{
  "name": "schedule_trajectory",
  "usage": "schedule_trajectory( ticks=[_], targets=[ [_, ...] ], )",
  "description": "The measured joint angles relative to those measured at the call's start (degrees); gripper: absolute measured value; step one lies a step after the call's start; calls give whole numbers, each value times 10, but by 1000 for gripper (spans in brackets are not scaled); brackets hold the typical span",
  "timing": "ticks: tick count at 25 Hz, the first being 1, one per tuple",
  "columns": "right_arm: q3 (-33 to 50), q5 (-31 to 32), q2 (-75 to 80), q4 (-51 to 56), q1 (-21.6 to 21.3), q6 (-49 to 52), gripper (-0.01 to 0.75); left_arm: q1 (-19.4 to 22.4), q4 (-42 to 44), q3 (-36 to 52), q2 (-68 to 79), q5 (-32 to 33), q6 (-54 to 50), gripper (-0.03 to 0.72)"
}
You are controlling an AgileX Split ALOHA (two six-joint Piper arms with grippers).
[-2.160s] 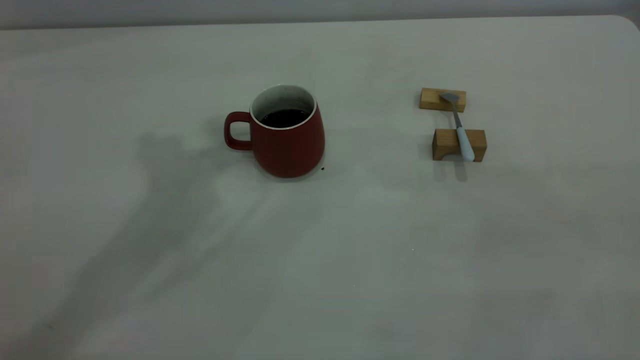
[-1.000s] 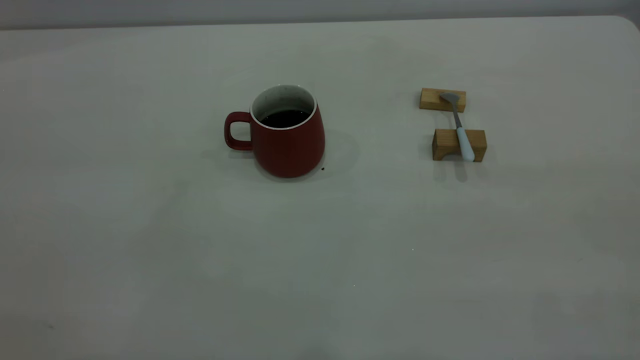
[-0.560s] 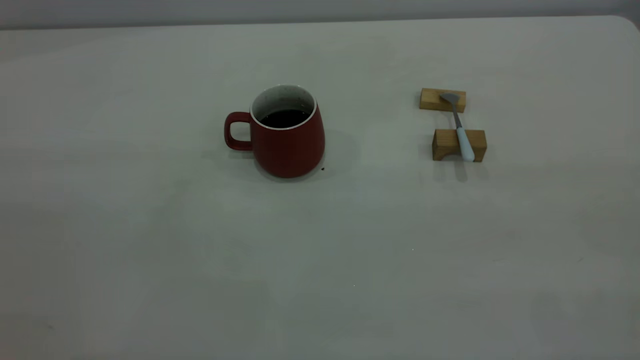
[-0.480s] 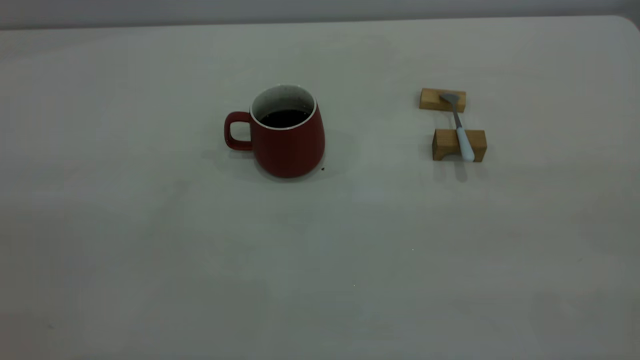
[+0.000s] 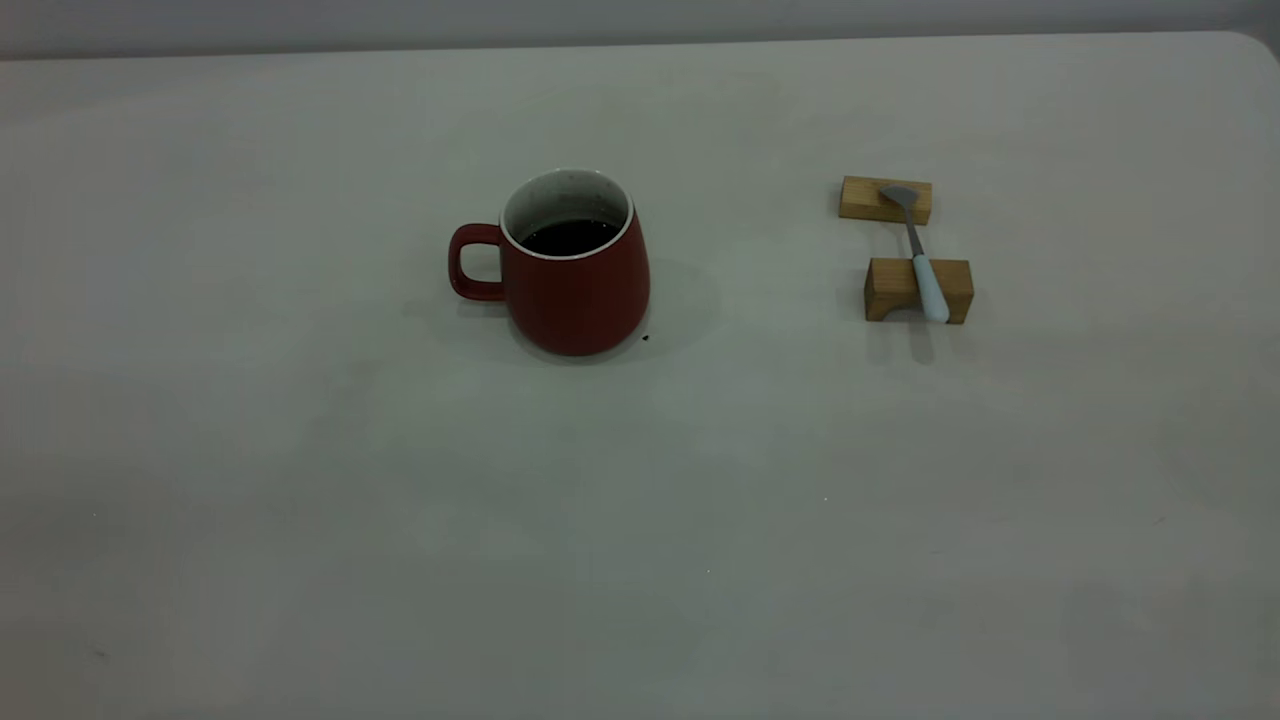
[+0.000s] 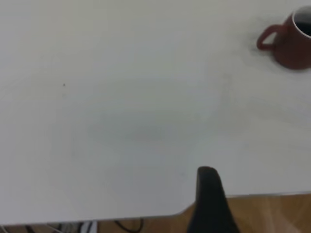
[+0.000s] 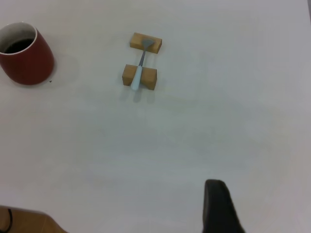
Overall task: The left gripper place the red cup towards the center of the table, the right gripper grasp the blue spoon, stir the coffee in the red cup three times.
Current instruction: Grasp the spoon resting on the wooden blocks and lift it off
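While both my arms hang back over the table's [image 5: 300,560] near edge, I can't tell either gripper's state. Wide bare tabletop surrounds the red cup [image 5: 575,270], handle pointing left. Well right, the blue spoon [image 5: 920,255] bridges two wooden blocks [image 5: 905,288], handle toward me.

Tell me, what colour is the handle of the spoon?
Pale light blue on the blue spoon; the exterior view shows it best.

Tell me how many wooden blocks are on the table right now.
2. The far wooden block holds the bowl of the blue spoon; the near wooden block supports its handle. Both sit on the table, right of the red cup. None appears hidden.
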Motion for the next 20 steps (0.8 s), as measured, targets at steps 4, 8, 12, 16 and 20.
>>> schedule_trajectory(
  ticks=[4, 8, 12, 16, 20],
  targets=[
    [0, 0, 0, 0, 0, 0, 489, 0, -5, 0, 0, 0, 15, 585],
    [0, 0, 0, 0, 0, 0, 489, 0, -5, 0, 0, 0, 15, 585],
    [0, 0, 0, 0, 0, 0, 489, 0, -5, 0, 0, 0, 15, 585],
    [0, 0, 0, 0, 0, 0, 489, 0, -5, 0, 0, 0, 15, 585],
    [0, 0, 0, 0, 0, 0, 489, 0, -5, 0, 0, 0, 15, 585]
  ],
)
